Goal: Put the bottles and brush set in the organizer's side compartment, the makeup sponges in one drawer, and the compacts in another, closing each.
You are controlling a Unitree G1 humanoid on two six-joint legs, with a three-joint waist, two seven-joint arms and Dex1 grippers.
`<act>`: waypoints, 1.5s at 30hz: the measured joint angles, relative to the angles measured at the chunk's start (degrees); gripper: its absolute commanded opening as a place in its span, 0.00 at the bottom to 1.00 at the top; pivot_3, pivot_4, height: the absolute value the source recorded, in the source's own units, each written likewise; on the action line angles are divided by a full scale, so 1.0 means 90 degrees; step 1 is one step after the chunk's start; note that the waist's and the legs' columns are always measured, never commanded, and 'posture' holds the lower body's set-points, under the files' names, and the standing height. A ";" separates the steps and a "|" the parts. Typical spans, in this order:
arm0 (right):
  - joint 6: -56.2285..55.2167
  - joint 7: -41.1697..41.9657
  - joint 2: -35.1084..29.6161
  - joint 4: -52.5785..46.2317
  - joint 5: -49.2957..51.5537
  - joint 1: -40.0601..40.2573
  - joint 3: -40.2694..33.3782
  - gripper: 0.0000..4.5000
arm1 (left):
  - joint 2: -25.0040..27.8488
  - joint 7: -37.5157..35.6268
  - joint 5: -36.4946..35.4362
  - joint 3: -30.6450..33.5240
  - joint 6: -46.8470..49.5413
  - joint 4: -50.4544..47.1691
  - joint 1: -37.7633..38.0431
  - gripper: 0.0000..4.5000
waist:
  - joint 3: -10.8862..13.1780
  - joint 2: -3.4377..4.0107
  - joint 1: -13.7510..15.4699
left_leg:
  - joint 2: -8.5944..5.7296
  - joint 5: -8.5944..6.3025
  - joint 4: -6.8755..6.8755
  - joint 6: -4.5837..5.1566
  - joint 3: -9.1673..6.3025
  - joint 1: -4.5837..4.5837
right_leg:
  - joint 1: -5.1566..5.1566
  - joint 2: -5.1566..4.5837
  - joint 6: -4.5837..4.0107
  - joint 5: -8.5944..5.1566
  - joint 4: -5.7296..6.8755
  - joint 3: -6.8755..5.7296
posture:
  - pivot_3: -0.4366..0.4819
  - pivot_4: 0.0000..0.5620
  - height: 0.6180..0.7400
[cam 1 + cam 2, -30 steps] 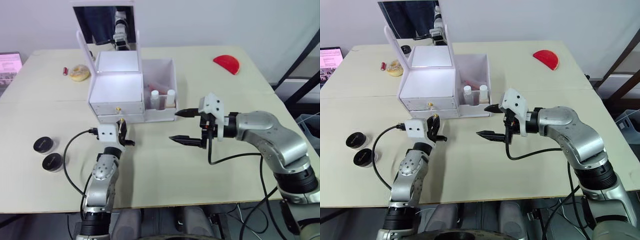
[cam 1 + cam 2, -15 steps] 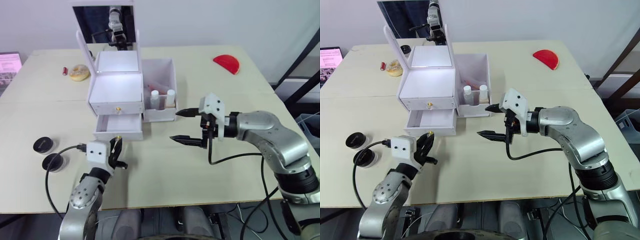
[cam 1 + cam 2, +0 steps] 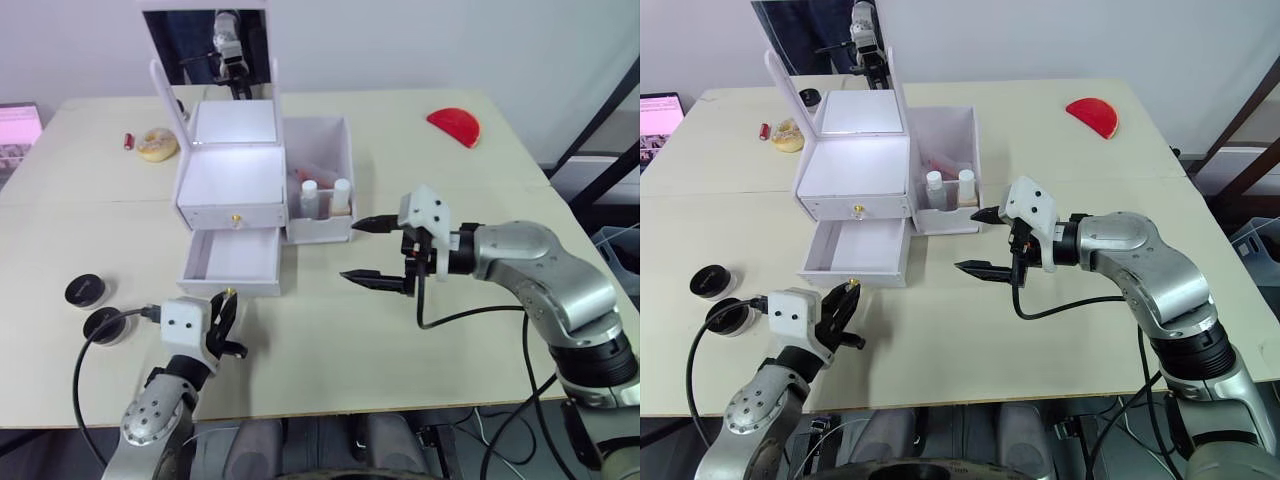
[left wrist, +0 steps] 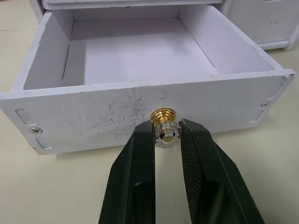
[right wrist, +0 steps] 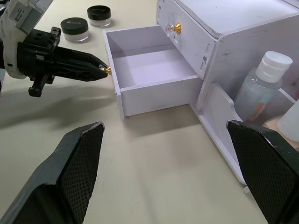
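Left gripper [image 4: 167, 135] is clamped on the small gold knob [image 4: 164, 125] of the lower drawer [image 3: 232, 260], fingers pinched tight either side of it, out in front of the organizer. That drawer is pulled well out of the white organizer [image 3: 232, 185] and it's bare inside (white floor, white walls). The upper drawer [image 3: 234, 215] sits flush, its own gold knob showing.

Over on the right, the right gripper [image 3: 365, 252] hangs above the tabletop with its jaws spread wide apart, gripping nothing, pointing toward the organizer's side compartment [image 3: 320, 180] and just short of its front corner. In that compartment two white-capped bottles [image 3: 325, 196] stand upright at the front, something pinkish behind them that I can't make out.

Two black compacts [image 3: 95, 308] lie side by side near the table's left edge, to the left of the open drawer and apart from it. There's a broad open stretch of tabletop between the two arms, in front of the organizer. Far back left, a pale round item [image 3: 158, 146] with a small red thing [image 3: 130, 141] beside it; far back right, a red half-round piece [image 3: 454, 126] near the edge. The mirror lid [image 3: 208, 45] stands raised.
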 measured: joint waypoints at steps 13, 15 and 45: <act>-0.0005 0.0018 0.0000 0.0000 -0.0004 -0.0001 0.0000 1.00 | 0.0068 -0.0250 -0.0198 -0.0037 -0.0048 0.0043 -0.0005 0.06 | -0.0001 0.0000 0.0007 | 0.0000 0.0001 0.0004 0.0001 0.0000 -0.0025 | -0.0021 0.0000 -0.0023 0.0015 0.0002 -0.0001 | 0.48 0.27 1.00; -0.0004 0.0020 0.0000 0.0000 -0.0004 -0.0001 0.0000 1.00 | 0.0075 -0.0253 -0.0217 -0.0019 -0.0060 0.0043 0.0026 0.06 | -0.0001 0.0000 0.0005 | 0.0000 0.0001 0.0005 0.0001 0.0000 -0.0025 | -0.0022 0.0000 -0.0024 0.0015 0.0002 0.0000 | 0.48 0.27 1.00; -0.0066 0.0307 -0.0276 0.0082 0.0039 0.0083 -0.0168 1.00 | 0.0893 -0.0956 -0.1287 0.1191 0.0188 -0.1203 0.1527 0.99 | -0.0002 -0.0001 0.0001 | 0.0001 0.0000 0.0014 0.0001 0.0001 -0.0037 | -0.0035 0.0000 -0.0006 0.0004 0.0007 -0.0001 | 0.48 0.27 1.00</act>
